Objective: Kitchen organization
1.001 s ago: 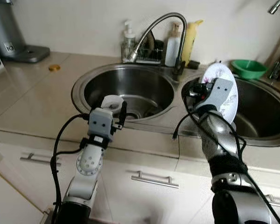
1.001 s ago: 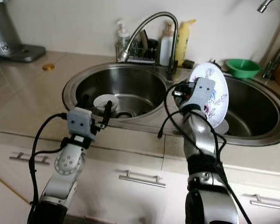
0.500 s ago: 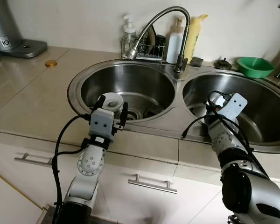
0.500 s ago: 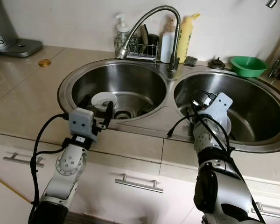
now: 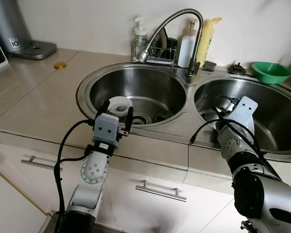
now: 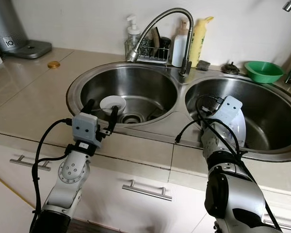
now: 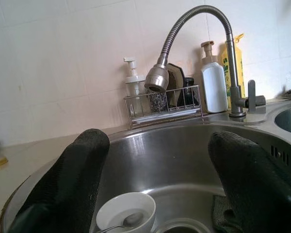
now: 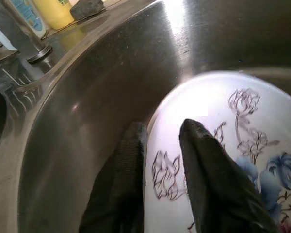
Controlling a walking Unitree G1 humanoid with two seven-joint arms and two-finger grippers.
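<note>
- A double stainless sink was set in a beige counter (image 5: 34,104), with white cabinet drawers below.
- The right gripper (image 8: 160,160) reached down inside the right basin (image 6: 266,111); its two black fingers pinched the rim of a white plate (image 8: 223,145) painted with flowers, one finger on its face and one behind the edge.
- The plate stood tilted against the basin's near wall, low in the basin.
- The left gripper (image 5: 116,108) hovered above the front edge of the left basin (image 5: 150,87), its fingers spread wide apart and holding nothing.
- On the floor of the left basin sat a small white bowl (image 7: 126,212) with a spoon (image 7: 123,223) in it, beside the drain.
- A curved faucet (image 6: 160,24) rose between the basins.
- Behind it stood a wire rack (image 7: 162,104), a soap dispenser (image 5: 139,34), a white bottle (image 5: 187,43) and a yellow bottle (image 5: 207,36).
- A green bowl (image 5: 270,72) rested on the counter behind the right basin.
</note>
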